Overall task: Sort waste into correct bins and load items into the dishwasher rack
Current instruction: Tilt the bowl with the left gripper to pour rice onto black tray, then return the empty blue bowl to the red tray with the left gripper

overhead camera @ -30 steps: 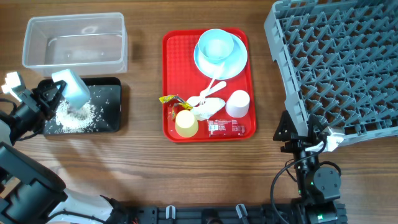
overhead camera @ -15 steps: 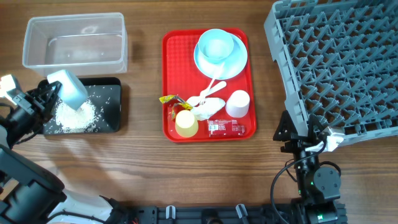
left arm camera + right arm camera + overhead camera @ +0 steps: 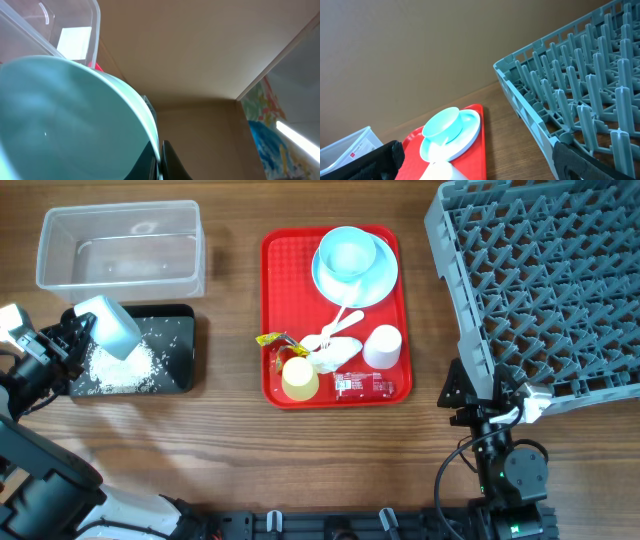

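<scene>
The left gripper [image 3: 72, 335] is clenched on the rim of a light blue round bowl [image 3: 112, 326], holding it tipped above the shallow black rectangular tray [image 3: 182, 376], where loose white rice-like grains [image 3: 115, 368] lie heaped. The right gripper [image 3: 472, 392] is released, jaws spread wide, just beside the near-left corner of the large grey plastic grid rack [image 3: 550, 280]. A second light blue bowl [image 3: 348, 252] sits on the light blue round plate [image 3: 382, 282] on the red plastic serving tray [image 3: 285, 290].

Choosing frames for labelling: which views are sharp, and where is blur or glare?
Overhead: evenly lit, sharp, a pale sheen on the clear tub. Left wrist: the light blue bowl fills much of the frame, soft. Right wrist: dishwasher rack crisp; fingers at the bottom corners dark, blurred.
</scene>
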`<move>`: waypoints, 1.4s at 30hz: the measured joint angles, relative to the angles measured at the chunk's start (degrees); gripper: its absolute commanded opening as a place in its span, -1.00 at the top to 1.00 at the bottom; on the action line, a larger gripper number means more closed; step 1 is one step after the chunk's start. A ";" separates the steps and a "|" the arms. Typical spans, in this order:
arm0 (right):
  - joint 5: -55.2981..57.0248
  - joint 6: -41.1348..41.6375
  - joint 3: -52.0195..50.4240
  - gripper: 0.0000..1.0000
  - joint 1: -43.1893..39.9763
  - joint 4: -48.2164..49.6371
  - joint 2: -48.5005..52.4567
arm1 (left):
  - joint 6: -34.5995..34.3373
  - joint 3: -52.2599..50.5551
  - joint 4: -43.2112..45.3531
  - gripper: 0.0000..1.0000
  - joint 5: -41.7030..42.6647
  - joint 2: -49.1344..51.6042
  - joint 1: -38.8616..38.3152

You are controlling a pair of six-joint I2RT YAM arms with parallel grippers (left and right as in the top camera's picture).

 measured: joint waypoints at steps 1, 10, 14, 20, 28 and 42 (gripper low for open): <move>0.00 0.00 0.00 -0.99 0.00 -0.02 0.00 | -0.28 0.00 0.00 0.92 0.00 0.00 0.00; -0.02 0.00 0.00 -0.99 0.00 -0.02 0.00 | 1.09 0.00 0.02 0.92 -0.11 -0.11 -0.09; -0.02 0.00 0.00 -1.00 0.00 -0.02 0.00 | 2.32 0.02 0.20 0.92 -3.15 -2.12 -1.68; -0.02 0.00 0.00 -1.00 0.00 0.00 0.00 | 2.56 3.32 2.91 0.92 -12.76 -10.40 -12.33; -0.20 0.00 0.00 -0.99 0.00 -0.04 0.00 | -8.35 7.13 20.15 0.92 -39.45 -20.55 -40.39; -0.22 0.00 0.00 -1.00 0.00 -0.02 0.00 | -13.18 7.28 40.76 0.92 -96.10 -5.29 -80.21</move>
